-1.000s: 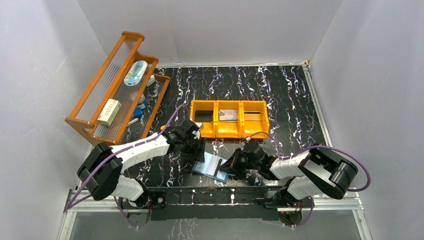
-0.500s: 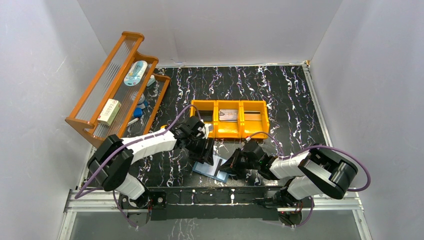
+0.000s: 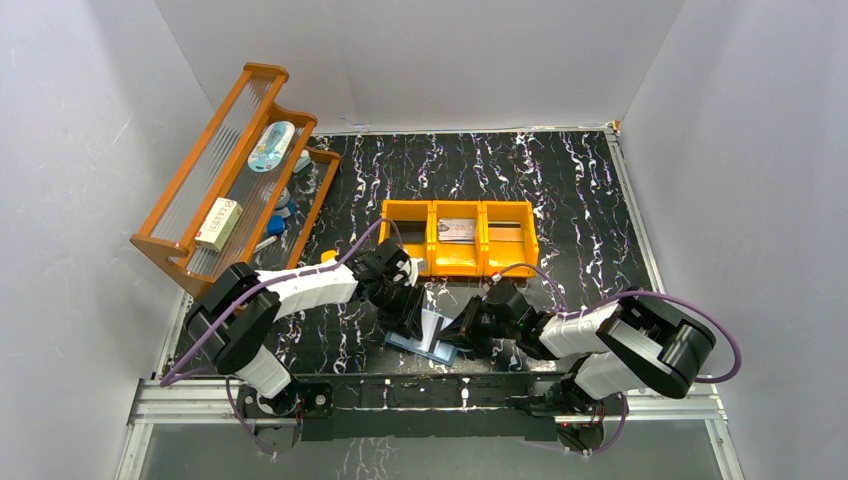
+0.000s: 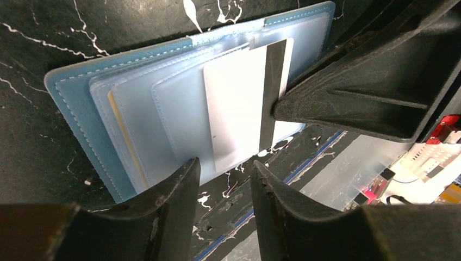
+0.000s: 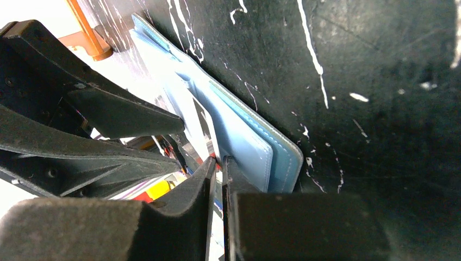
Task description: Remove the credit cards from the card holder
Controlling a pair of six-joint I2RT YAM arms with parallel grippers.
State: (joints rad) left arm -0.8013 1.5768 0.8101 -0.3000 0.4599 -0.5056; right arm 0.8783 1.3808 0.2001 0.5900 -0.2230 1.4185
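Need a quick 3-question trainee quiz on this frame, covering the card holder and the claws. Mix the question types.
1. Multiple choice: what sticks out of a pocket of the card holder?
A) a white card with a black stripe
B) a folded banknote
C) a key
2. True or false: the card holder lies folded shut on the table.
3. Fill in: the ___ claw stands open, astride the card holder's near edge.

Key
1. A
2. False: it lies open, pockets facing up.
3. Left: the left claw.
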